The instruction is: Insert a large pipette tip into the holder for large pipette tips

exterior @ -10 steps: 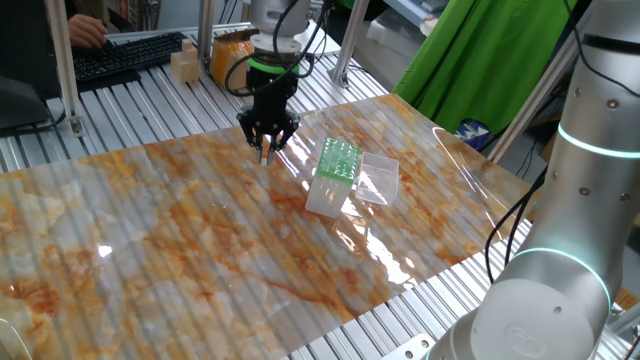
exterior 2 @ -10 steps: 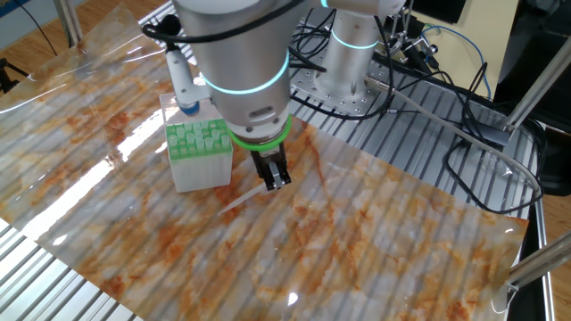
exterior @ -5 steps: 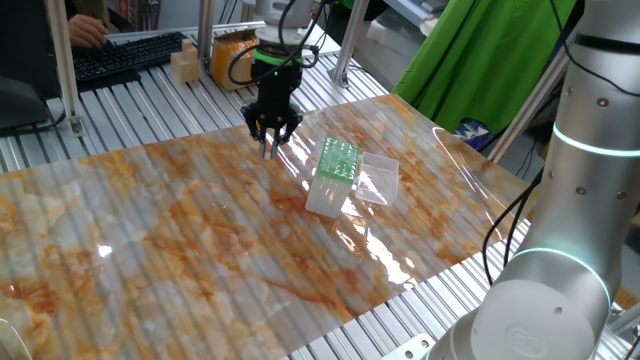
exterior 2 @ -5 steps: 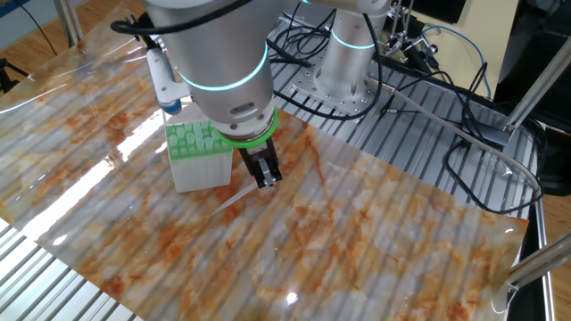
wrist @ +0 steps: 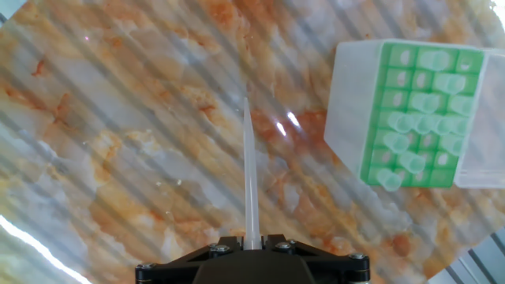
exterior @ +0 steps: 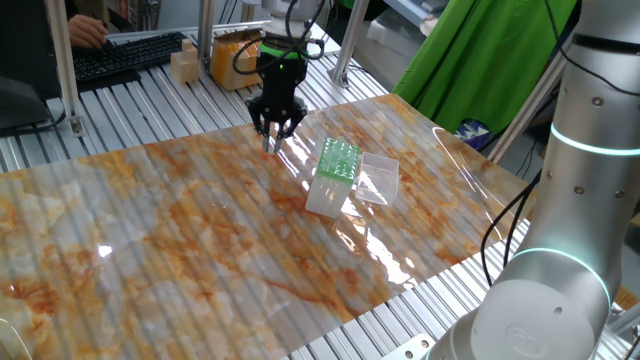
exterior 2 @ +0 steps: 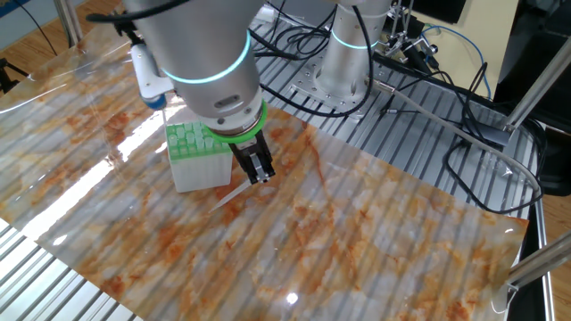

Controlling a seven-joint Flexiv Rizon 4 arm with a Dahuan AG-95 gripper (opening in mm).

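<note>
My gripper (exterior: 272,133) is shut on the large pipette tip (wrist: 249,170), a thin whitish cone that points away from the fingers, its point above the marbled sheet. The tip also shows in the other fixed view (exterior 2: 228,195), slanting down to the left below the gripper (exterior 2: 257,175). The holder for large pipette tips (exterior: 334,175) is a white box with a green grid top holding several tips, with a clear lid (exterior: 376,178) lying flat beside it. In the hand view the holder (wrist: 410,114) is at the upper right, apart from the tip. The gripper is up and to the left of the holder.
A glossy orange-marbled sheet (exterior: 180,240) covers the slatted metal table (exterior: 110,100). A keyboard (exterior: 125,55), a wooden block (exterior: 185,65) and an orange container (exterior: 230,55) stand at the back left. Part of my own arm (exterior: 590,180) is at the right. Cables (exterior 2: 446,98) lie by the arm's base.
My gripper has risen and moved a little away toward the back of the table, carrying the pipette tip above the sheet. The holder has not moved.
</note>
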